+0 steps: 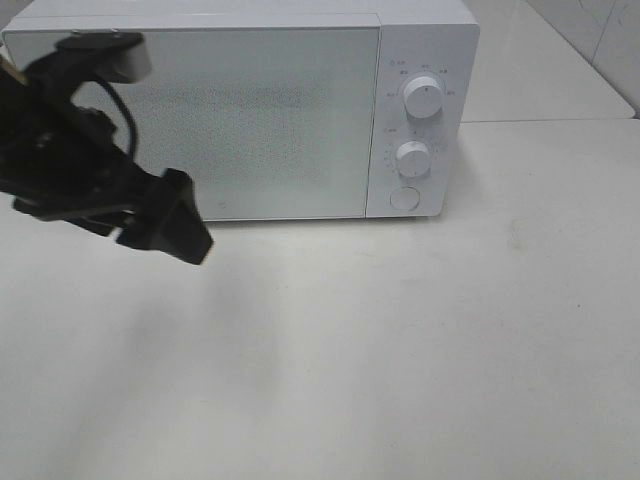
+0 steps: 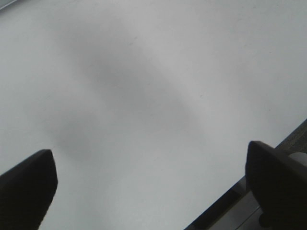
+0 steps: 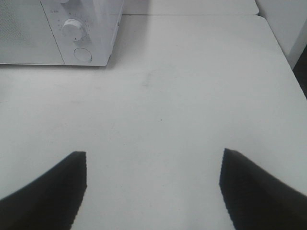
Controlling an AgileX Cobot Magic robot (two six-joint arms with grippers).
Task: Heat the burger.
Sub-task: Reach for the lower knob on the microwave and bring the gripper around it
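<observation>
Two grippers hang over a white table (image 1: 400, 350) with their jaws wide apart and nothing between them. The right gripper (image 3: 153, 154) hovers over bare tabletop nearest the viewer in its wrist view, outside the overhead frame. The left gripper (image 2: 151, 153) sits at the left of the overhead frame, its black arm (image 1: 70, 150) crossing in front of the microwave's left side. Behind it, across the top of the frame, stands a white microwave (image 1: 425, 40), its frosted door (image 1: 270, 130) shut. On its right-hand panel are an upper knob (image 1: 424, 97), a lower knob (image 1: 412, 158) and a round button (image 1: 404, 197) beneath them. No view shows where the burger is.
</observation>
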